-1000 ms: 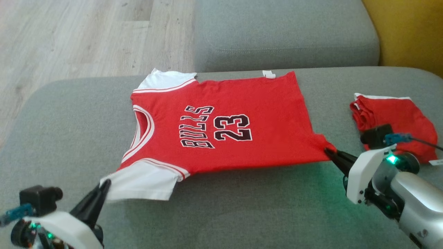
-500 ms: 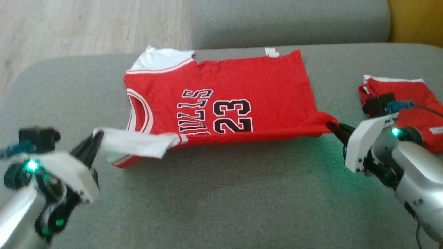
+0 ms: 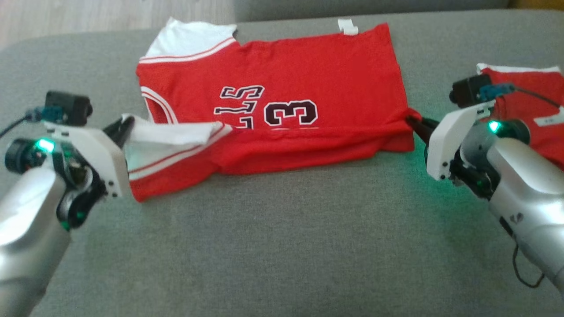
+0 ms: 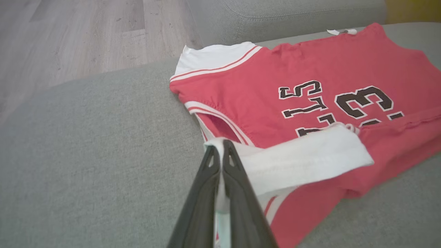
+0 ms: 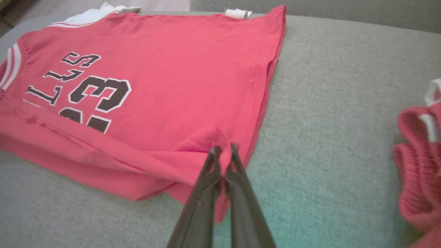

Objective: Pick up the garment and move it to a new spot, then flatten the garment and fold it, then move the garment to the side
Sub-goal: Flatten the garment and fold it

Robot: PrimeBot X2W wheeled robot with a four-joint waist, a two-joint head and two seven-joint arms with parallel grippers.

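Observation:
The garment (image 3: 308,66) is a red basketball jersey with white sleeves and black lettering, spread on the grey sofa seat. Its near long edge is lifted and folded over toward the far side, covering the lower half of the print. My left gripper (image 3: 128,123) is shut on the garment's white near sleeve (image 4: 303,158), seen pinched between the fingers (image 4: 220,162). My right gripper (image 3: 412,119) is shut on the garment's near hem corner (image 5: 222,144), holding it above the seat.
A second red cloth (image 3: 528,88) with white trim lies bunched at the right (image 5: 420,172), close behind my right arm. Grey cushion (image 3: 282,246) stretches toward me; wooden floor (image 4: 69,34) lies beyond the sofa's left end.
Both grippers have carried the garment's near edge down and away from me, folding it over the lettering. The head camera has tilted down, shifting the whole scene upward.

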